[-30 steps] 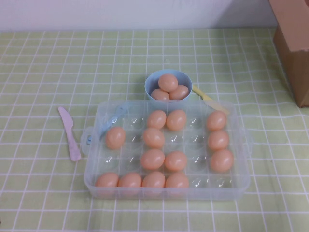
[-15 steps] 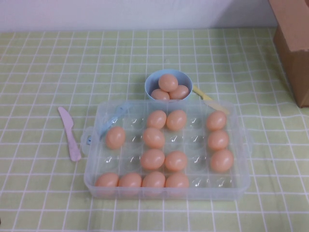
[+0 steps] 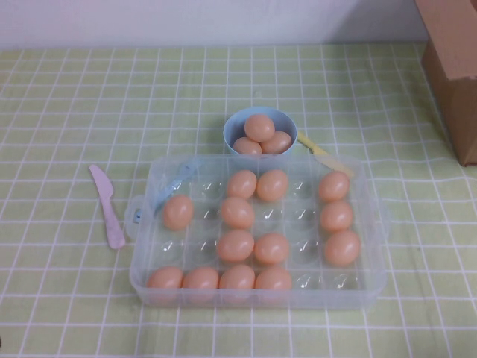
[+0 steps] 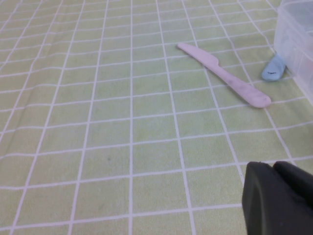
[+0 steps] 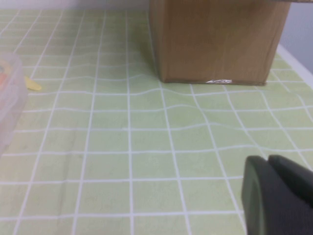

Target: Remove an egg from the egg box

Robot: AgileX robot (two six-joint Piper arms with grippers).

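The worktop [image 3: 74, 89], spread with a green cloth checked in white, carries the large clear plastic egg box [image 3: 145, 280] with rounded corners at its centre, a pale blue utensil under the box's 10 o'clock corner. A brown cardboard carton [image 3: 452, 71] stands at the worktop's 2 o'clock. Just beyond the box at 12 o'clock sits a small round light-blue bowl [image 3: 232, 128] holding three eggs. A flat pink plastic knife [image 3: 107, 206] lies at the box's 9 o'clock, and a yellow utensil [image 3: 322, 154] pokes out at 1 o'clock. A smooth peach-brown egg [image 3: 178, 212] fills a cell near the blue utensil. The left hand [image 4: 279, 198] and right hand [image 5: 276, 196] each hover over bare cloth; how far either is open I cannot tell.
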